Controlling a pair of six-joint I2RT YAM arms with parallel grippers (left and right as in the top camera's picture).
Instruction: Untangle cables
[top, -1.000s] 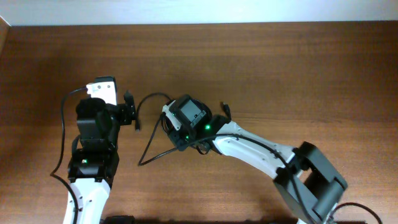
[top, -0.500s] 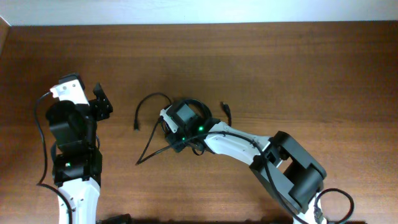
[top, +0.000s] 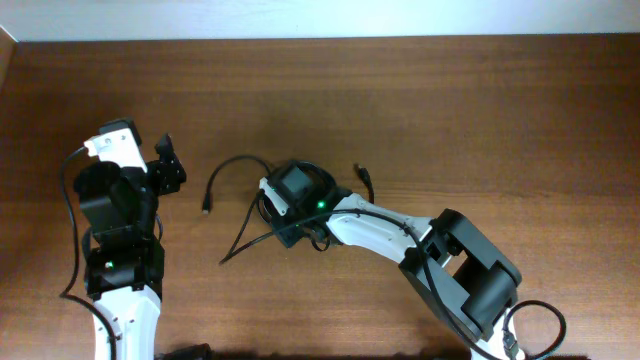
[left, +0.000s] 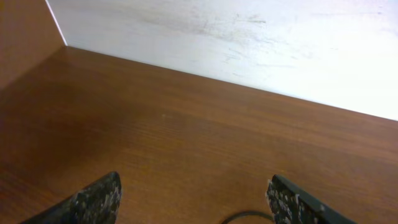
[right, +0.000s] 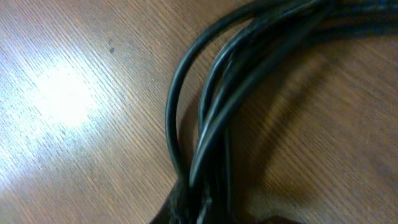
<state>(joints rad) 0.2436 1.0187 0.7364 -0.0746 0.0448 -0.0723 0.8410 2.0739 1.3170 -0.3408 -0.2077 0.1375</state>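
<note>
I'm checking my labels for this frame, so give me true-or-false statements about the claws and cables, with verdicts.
1. The left claw is open and empty. True.
2. The cables sit at the right edge of the wood. False: the cables lie near the middle of the table.
3. One loose cable end lies on bare wood, apart from the left claw. True.
4. The right wrist view shows only bare wood. False: the cables fill much of it.
</note>
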